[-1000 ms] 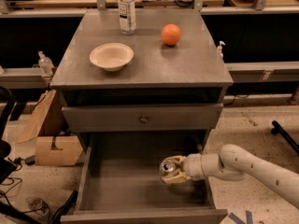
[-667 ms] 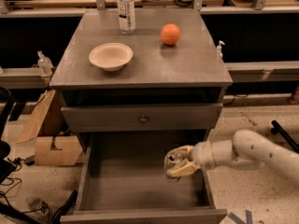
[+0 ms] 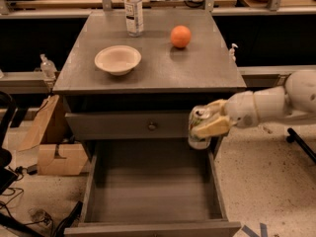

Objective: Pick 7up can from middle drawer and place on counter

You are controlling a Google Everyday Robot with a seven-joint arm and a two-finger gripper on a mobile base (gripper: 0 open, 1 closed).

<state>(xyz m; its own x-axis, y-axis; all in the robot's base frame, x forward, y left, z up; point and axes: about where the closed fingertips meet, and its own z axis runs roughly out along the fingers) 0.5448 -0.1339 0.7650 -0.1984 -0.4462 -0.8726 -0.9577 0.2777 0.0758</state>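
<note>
My gripper (image 3: pixel 205 125) is shut on the 7up can (image 3: pixel 198 131), a pale can with a silver top. It holds the can in the air above the right side of the open middle drawer (image 3: pixel 148 186), in front of the closed top drawer front. The drawer's grey floor is bare. The counter (image 3: pixel 192 65) is just above and behind the can. My white arm (image 3: pixel 276 105) reaches in from the right.
On the counter stand a clear plastic bottle (image 3: pixel 133 10), an orange (image 3: pixel 180 36) and a pale bowl (image 3: pixel 117 59). The top drawer front with a round knob (image 3: pixel 151 127) is closed. Cardboard boxes (image 3: pixel 54 152) lie on the floor to the left.
My gripper has lifted the can out of the drawer, up and slightly to the right, to the height of the top drawer front.
</note>
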